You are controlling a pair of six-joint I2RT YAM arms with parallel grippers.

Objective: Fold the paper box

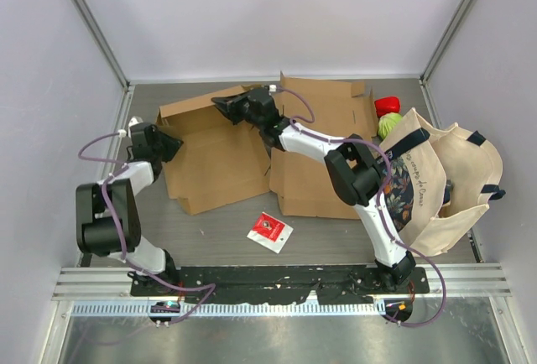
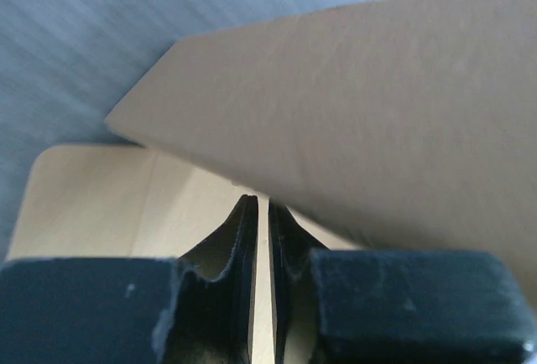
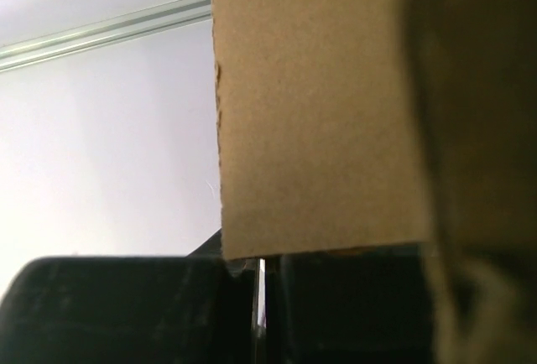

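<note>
Black fingers (image 2: 92, 309) of my left gripper (image 2: 260, 221) fill the bottom of the left wrist view. They are drawn nearly together, with only the cardboard beyond showing between them, so I read this as no pinch on the cardboard box (image 1: 220, 163). A second panel of the same box slopes up and away over the fingertips to the right.

From above, the box lies flattened and unfolded across the far middle of the table. Its long axis runs left to right, from my left gripper towards the tote bag (image 1: 449, 175) on the right. My left gripper is at its left end but does not hold it. My right gripper (image 1: 226, 104) reaches across to the far edge of the left half. In the right wrist view its fingers are pressed together at the lower edge of a raised flap, apparently nipping that flap.

Both grippers therefore sit at the left half, one empty at the end and one gripping on the far side. The right half lies flat and unheld, partly under my right forearm. I judge that the next fold turns on the crease between the halves, which runs away from me. The left panel would swing up and rightward, and my left gripper is the nearer one to drive it.
</note>
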